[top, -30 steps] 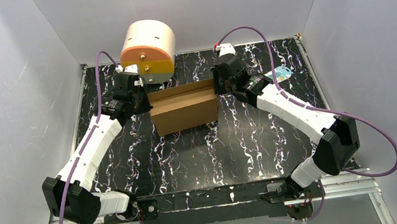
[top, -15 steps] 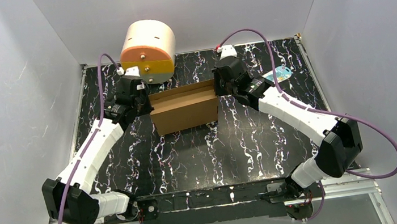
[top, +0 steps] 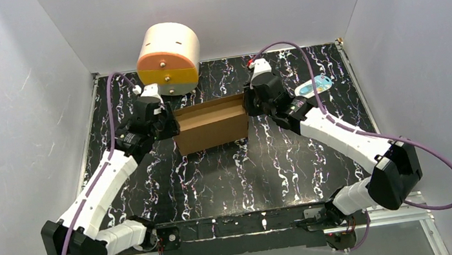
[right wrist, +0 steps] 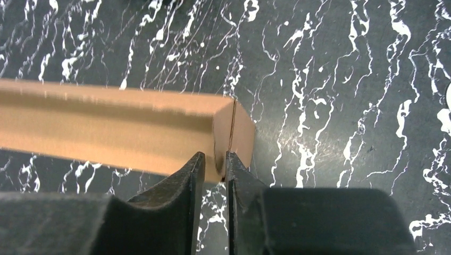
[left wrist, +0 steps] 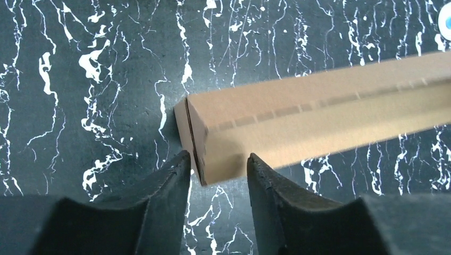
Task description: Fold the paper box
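Note:
The paper box (top: 210, 128) is a brown cardboard box standing open-topped in the middle of the black marbled table. My left gripper (top: 169, 123) is at its left end. In the left wrist view the left gripper (left wrist: 217, 159) is open, with the box's end corner (left wrist: 205, 154) between the fingers and a gap on the inner side. My right gripper (top: 248, 104) is at the right end. In the right wrist view the right gripper (right wrist: 214, 158) is slightly open at the box's end wall (right wrist: 226, 143).
A round cream drum with orange and yellow drawers (top: 167, 58) stands just behind the box's left end, close to my left wrist. A small light-blue and white object (top: 314, 85) lies at the back right. Grey walls close in the table on three sides.
My left gripper has started to open at the box's left end. My right wrist has shifted slightly toward the front while staying on the right end wall. The box has barely moved.

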Tool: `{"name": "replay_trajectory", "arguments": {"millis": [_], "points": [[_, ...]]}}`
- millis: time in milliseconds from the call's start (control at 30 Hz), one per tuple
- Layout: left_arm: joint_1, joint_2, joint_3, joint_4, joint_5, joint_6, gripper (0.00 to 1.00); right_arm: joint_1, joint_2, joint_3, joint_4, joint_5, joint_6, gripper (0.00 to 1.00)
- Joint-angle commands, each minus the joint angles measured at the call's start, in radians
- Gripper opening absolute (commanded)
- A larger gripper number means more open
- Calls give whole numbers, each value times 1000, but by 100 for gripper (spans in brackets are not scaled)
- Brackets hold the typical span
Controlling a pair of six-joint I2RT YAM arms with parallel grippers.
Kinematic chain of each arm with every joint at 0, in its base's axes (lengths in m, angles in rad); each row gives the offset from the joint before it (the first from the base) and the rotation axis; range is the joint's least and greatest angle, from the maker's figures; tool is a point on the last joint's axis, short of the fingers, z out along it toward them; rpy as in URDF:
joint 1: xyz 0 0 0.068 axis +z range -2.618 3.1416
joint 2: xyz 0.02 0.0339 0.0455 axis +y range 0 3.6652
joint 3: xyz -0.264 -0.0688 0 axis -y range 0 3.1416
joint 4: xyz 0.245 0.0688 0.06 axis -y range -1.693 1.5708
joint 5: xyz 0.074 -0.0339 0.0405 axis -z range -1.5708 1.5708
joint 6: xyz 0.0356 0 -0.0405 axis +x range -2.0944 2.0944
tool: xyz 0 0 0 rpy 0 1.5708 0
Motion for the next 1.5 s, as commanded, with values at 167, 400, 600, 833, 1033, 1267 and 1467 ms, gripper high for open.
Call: {"name": "replay_trajectory", "arguments": {"millis": [167,400,600,833,1033,1267,1467], "points": [[-7,-146,-15,10,29,-20,70,-13,-90,-12,0,-86,-67,45],[39,-189,19,68,21,-65,85,-76,-101,60,15,-116,-98,52],[220,-122,25,156,174,-128,78,-153,-50,119,64,-168,-84,52],[239,-37,30,224,225,-154,62,-164,16,164,110,-180,-82,49],[239,7,22,211,277,-159,48,-164,56,154,105,-231,-77,45],[239,-34,-56,203,349,-173,38,-164,12,43,113,-294,-53,42],[239,-65,-140,209,391,-193,38,-164,-5,-57,149,-319,-43,40]]}}
